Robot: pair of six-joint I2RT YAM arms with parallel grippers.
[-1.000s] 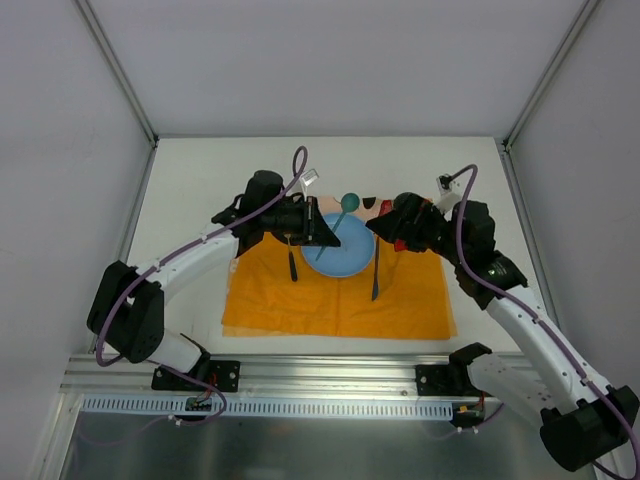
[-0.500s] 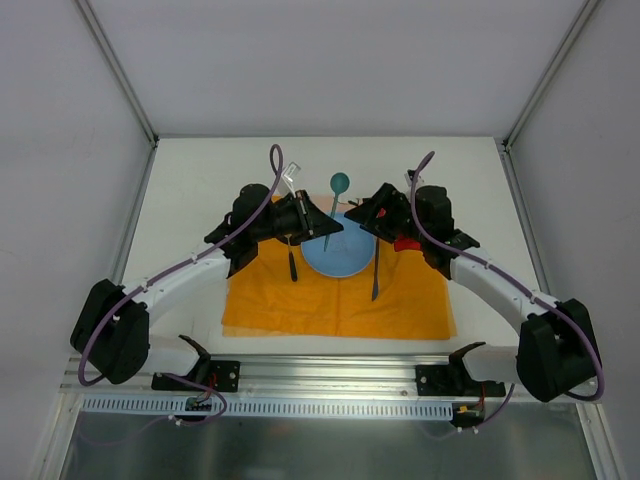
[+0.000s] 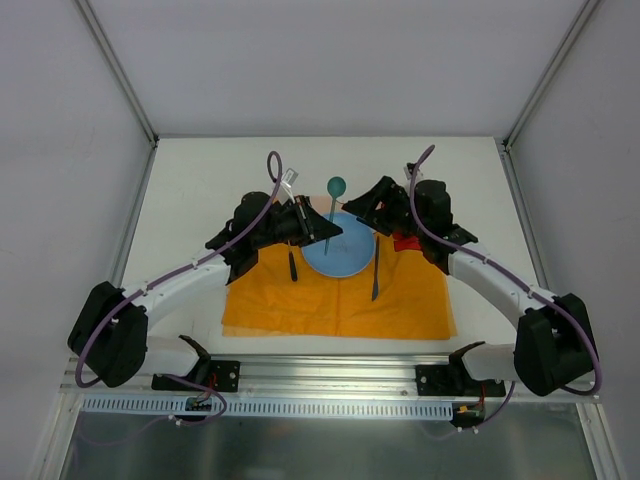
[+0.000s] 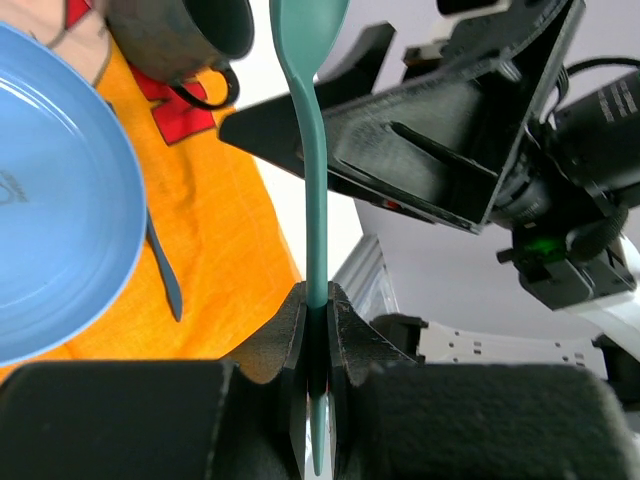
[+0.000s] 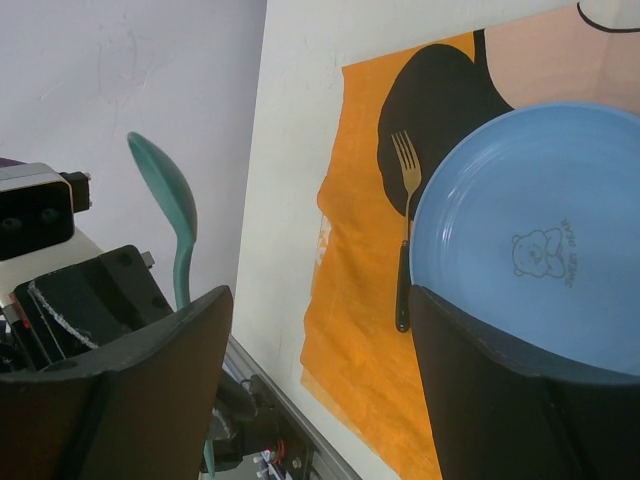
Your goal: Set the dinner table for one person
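**Item 1: your left claw**. It is clamped tight on the handle end of a teal spoon. The handle runs straight out from between the fingers, and the bowl is at the far tip.

**Item 2: your right claw**. Its fingers are spread wide with nothing between them. It faces the left claw at close range. The spoon passes beside one finger, outside the gap.

**Item 3: containers.**
- Blue plate: it sits on the orange placemat towards the mat's far edge. Its face shows a small printed bear.
- Dark mug: it stands at the placemat's far right, beside a red patch of the print. You cannot tell what it holds.

**Item 4: cutlery laid flat on the placemat.**
- Fork: gold tines and a dark handle, just left of the plate.
- Dark utensil: just right of the plate. Its type is not clear.

**Item 5: arm pose.** Each arm rises from its base by the aluminium rail and arcs forward and inward. The two wrists meet over the far side of the placemat in near mirror image. From above, the held spoon crosses the plate's far rim, with its bowl out over bare white.

**Item 6: counter**. It is white and flat, and it carries the placemat. It lies beneath both claws, which hang above it without touching. The spoon's bowl is above the bare strip just beyond the placemat.
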